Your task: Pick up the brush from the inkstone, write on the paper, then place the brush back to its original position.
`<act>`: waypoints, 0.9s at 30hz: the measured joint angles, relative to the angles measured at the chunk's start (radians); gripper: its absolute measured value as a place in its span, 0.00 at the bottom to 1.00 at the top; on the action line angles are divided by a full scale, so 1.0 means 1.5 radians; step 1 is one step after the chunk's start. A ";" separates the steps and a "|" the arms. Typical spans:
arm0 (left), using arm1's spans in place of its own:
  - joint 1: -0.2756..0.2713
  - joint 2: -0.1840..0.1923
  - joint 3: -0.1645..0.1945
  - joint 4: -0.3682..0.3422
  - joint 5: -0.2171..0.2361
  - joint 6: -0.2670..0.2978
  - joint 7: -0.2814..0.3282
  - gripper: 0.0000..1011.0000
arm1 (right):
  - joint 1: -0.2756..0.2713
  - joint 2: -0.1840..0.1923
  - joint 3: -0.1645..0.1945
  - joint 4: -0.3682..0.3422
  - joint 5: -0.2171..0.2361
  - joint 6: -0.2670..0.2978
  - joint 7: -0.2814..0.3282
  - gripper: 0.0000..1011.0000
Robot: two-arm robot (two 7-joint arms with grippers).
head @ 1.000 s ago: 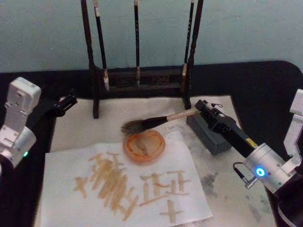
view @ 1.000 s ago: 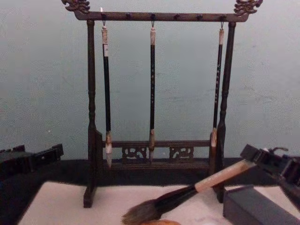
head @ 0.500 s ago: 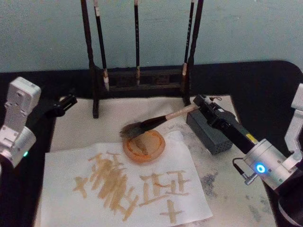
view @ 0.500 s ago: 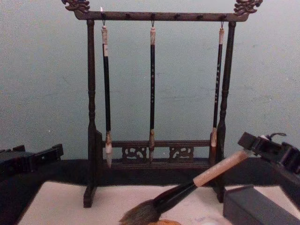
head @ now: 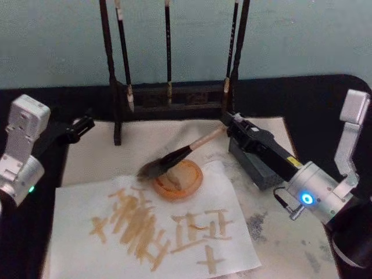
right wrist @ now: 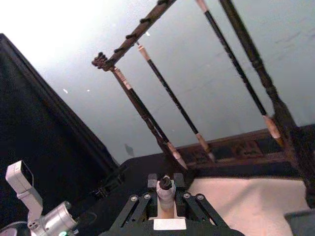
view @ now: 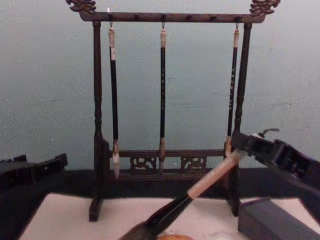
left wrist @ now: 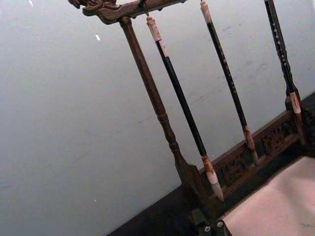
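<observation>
The right end effector [head: 231, 125] gripped the brush [head: 179, 153] by its handle end; pressed down, it might pivot, smearing the paper [head: 81, 200] or nudging the dish [head: 185, 181]. The left end effector [head: 81, 125] sat parked at left.

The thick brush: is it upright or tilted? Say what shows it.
Tilted. The right gripper holds the brush by its pale handle end, and its bristles slant down towards the orange dish.
</observation>
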State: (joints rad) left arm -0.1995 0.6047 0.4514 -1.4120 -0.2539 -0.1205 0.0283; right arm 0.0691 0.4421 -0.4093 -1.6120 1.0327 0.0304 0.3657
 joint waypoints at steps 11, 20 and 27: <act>0.000 0.000 0.000 0.000 0.000 0.000 0.000 0.99 | 0.024 0.008 -0.030 -0.036 -0.042 0.026 -0.034 0.20; 0.000 0.000 0.000 0.000 0.000 0.000 0.000 0.99 | 0.033 0.033 -0.044 -0.083 -0.108 0.052 -0.061 0.20; 0.000 0.000 0.000 0.000 0.000 0.000 0.000 0.99 | 0.028 0.046 -0.051 -0.120 -0.138 0.065 -0.055 0.20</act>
State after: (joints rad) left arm -0.1995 0.6047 0.4514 -1.4120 -0.2540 -0.1205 0.0283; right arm 0.1110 0.5113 -0.4861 -1.7915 0.8254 0.1280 0.2834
